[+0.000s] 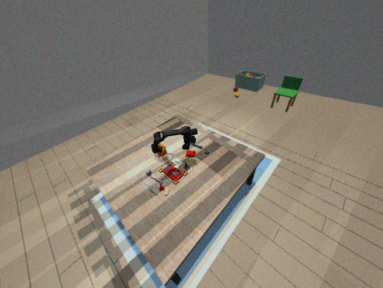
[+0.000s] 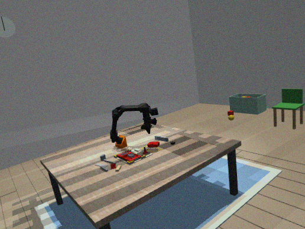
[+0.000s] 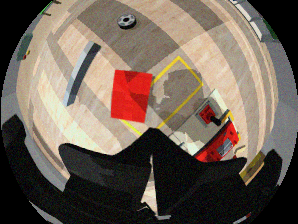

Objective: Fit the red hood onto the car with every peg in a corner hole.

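Observation:
The red hood (image 1: 191, 153) (image 2: 153, 144) (image 3: 131, 96) lies on the table beside the yellow outline, a broad flat red face up in the wrist view. Its corner holes cannot be made out. My gripper (image 1: 185, 148) (image 2: 148, 132) (image 3: 152, 132) is shut and empty, above the table near the hood, not touching it. The red chassis (image 1: 179, 177) (image 2: 124, 156) (image 3: 212, 151) sits in the jig with yellow corners, the grey engine block (image 2: 131, 155) (image 3: 226, 147) on its deck. The pegs are too small to tell; my fingers partly hide the chassis in the wrist view.
A grey bar (image 1: 196, 145) (image 2: 161, 138) (image 3: 82, 72) and a dark wheel (image 1: 207, 152) (image 2: 172, 142) (image 3: 126, 21) lie beyond the hood. A red piece with a black upright (image 3: 207, 114) stands beside the chassis. Several small parts lie on the chassis's other side.

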`<state>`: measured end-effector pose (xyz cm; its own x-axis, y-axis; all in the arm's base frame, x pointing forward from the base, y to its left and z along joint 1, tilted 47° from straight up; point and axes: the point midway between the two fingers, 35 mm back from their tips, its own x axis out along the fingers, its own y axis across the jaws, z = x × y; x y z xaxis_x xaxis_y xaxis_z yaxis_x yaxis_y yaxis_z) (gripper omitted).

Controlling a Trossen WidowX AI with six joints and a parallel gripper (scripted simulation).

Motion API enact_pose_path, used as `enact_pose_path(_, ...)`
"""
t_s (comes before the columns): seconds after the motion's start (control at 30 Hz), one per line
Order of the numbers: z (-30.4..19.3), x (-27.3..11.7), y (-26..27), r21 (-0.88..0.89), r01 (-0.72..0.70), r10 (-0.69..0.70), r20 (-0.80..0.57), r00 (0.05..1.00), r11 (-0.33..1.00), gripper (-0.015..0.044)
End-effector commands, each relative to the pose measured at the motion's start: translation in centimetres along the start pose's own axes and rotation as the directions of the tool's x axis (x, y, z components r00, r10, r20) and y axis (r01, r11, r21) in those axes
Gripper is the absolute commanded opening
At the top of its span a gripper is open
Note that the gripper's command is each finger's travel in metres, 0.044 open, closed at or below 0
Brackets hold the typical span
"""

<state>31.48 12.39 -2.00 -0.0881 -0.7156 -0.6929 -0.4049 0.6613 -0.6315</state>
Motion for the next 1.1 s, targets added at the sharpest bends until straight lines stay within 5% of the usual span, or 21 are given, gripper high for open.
enact_pose_path(0.0, 0.0, 0.0, 0.1, -0.003, 0.000, 0.000, 0.004, 1.000, 1.000, 0.0000)
enact_pose_path(0.4, 0.0, 0.0, 0.1, -0.003, 0.000, 0.000, 0.004, 1.000, 1.000, 0.0000)
enact_pose_path(0.67, 0.5, 4.7, 3.9, 0.004, -0.003, 0.003, -0.003, 1.000, 1.000, 0.0210)
enact_pose_path(0.93, 0.7, 4.9, 4.3, 0.004, -0.004, 0.004, -0.003, 1.000, 1.000, 0.0420)
enact_pose_path(1.07, 0.7, 5.1, 4.3, 0.004, -0.004, 0.004, -0.003, 1.000, 1.000, 0.0440)
